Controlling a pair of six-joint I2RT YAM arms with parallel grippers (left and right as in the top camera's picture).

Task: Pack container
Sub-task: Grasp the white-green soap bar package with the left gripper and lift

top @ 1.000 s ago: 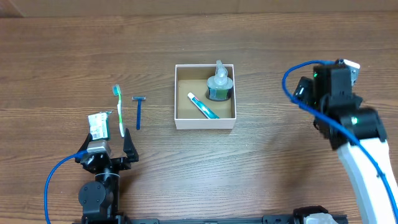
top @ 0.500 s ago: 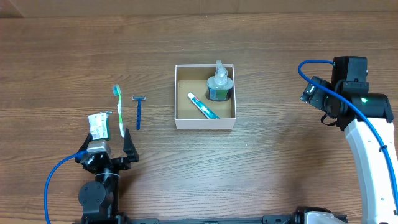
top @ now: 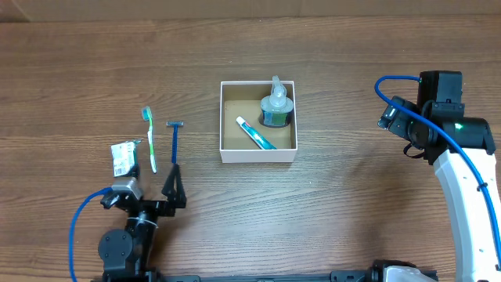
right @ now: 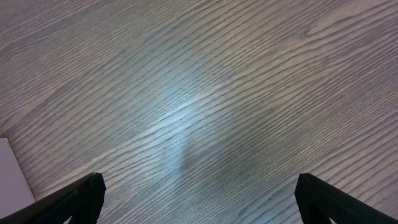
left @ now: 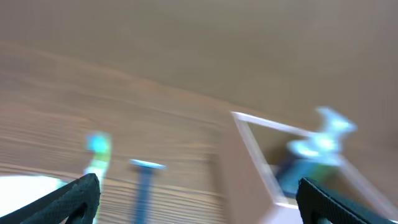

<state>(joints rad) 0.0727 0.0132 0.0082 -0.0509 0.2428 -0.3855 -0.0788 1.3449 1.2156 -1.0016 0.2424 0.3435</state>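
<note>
At the near left edge of the brown wooden table (top: 352, 219), the left gripper (top: 147, 194) stands with its 2 black fingers spread wide and nothing between them. Its own camera is blurred with motion.

Just beyond it lie 3 loose things. A small white-and-green packet (top: 124, 158) is furthest left. Beside it lies a green-and-white toothbrush (top: 149, 141), its head at the far end. Next to that is a blue disposable razor (top: 174, 141), its head also at the far end.

Further right, near the middle of the table, sits the square, shallow container (top: 258, 154) with white walls and a tan floor. Inside it a white-and-teal toothpaste tube (top: 256, 134) lies aslant. A clear pump bottle with a green base (top: 276, 106) stands in its far right corner.

Well apart on the right, the right arm's black wrist (top: 427, 117) hangs over bare wood. The right gripper (right: 199, 199) is wide open too and holds nothing. Only a white edge shows at the left of its view.
</note>
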